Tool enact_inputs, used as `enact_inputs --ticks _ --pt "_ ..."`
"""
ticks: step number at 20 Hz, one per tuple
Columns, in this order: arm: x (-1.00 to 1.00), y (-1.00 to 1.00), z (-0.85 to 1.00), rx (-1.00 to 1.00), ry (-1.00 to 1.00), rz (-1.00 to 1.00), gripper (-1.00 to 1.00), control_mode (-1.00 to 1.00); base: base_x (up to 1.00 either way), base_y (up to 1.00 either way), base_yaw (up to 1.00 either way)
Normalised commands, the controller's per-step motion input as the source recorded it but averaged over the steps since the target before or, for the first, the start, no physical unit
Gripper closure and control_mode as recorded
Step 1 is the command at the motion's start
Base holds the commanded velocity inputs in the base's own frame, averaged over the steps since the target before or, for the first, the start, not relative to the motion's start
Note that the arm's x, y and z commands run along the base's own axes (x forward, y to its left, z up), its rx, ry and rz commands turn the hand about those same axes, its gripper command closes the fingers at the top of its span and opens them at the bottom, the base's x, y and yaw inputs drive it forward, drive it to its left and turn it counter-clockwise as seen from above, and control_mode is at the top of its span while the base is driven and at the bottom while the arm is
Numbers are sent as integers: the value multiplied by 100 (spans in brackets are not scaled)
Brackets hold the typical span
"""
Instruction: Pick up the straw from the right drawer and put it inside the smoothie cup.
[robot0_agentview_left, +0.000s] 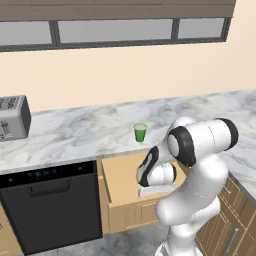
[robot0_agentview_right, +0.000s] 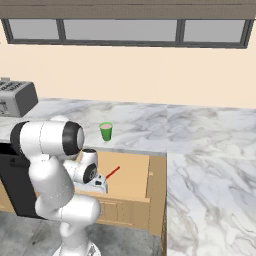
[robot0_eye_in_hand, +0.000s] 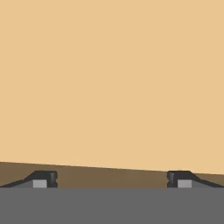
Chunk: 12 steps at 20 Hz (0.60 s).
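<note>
Claw (robot0_eye_in_hand: 112, 180) fingers stand wide apart and empty, low over the bare tan floor of the right drawer (robot0_agentview_right: 131, 175). In the right base view the red straw (robot0_agentview_right: 112, 172) lies flat, slanted, at picture center, just right of the hand. It looks light, thin, stiff and likely to roll; pinch it mid-length, across its width. Green smoothie cup (robot0_agentview_right: 105, 131) stands on the counter (robot0_agentview_right: 150, 127) above.

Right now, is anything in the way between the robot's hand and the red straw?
Nothing visible is. The open hand hangs over the drawer, and the straw lies on its bare bottom just beside it.
</note>
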Motion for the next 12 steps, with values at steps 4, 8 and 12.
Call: enact_inputs --ticks 4,8,12 --pt "9 0 66 7 -13 -1 -100 -100 0 0 0" --pt "34 0 40 3 -4 -5 -100 -100 0 0 0" --pt "43 0 3 0 0 -7 -100 -100 0 0 0"
